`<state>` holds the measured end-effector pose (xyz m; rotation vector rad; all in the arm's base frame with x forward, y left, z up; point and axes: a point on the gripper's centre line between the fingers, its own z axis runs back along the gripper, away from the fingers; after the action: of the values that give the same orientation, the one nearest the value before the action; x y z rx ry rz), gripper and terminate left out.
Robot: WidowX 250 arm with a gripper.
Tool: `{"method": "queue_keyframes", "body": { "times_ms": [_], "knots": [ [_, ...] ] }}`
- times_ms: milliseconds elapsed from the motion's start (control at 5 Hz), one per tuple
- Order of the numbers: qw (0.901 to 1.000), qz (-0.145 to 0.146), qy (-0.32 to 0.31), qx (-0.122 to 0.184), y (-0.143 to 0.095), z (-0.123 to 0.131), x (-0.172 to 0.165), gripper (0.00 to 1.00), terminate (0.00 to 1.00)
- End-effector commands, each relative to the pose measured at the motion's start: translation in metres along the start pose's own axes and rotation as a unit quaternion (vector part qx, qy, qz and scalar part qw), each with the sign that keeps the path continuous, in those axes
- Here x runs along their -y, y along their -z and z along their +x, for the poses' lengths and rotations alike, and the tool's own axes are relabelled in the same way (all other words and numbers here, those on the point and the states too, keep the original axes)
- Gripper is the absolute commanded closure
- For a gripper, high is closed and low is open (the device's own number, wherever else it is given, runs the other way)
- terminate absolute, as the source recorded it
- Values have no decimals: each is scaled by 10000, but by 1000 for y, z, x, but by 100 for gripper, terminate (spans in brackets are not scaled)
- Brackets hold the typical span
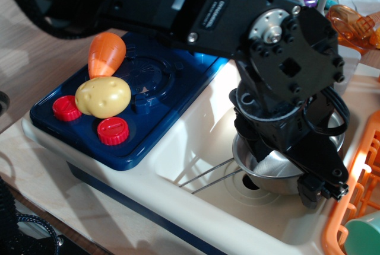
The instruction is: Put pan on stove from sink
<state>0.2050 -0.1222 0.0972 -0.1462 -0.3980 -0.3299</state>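
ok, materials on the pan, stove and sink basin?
Pan: looks like polished steel, mirror-bright with sharp reflections; thin wire handle.
Stove: glossy dark blue plastic, slightly translucent, with moulded burner rings.
Sink: cream plastic, smooth semi-gloss, soft highlights.

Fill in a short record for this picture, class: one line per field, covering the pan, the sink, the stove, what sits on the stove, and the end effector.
pan: shiny steel pan lying in the sink, wire handle pointing left
sink: cream basin, right of the stove
stove: dark blue cooktop with two red knobs
on stove: yellow potato and orange carrot, both near the front burner
end effector: black end effector lowered into the pan; it is open
right edge: orange dish rack
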Motion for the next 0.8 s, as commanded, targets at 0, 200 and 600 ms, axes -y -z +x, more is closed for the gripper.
{"method": "queue_keyframes", "body": {
  "times_ms": [0,200,600],
  "knots": [
    [9998,-86,88,170,8,3,-10,0,0],
    [9996,-126,65,262,18,1,-14,0,0],
    [9998,-107,-100,116,12,6,-6,100,0]
  ]
}}
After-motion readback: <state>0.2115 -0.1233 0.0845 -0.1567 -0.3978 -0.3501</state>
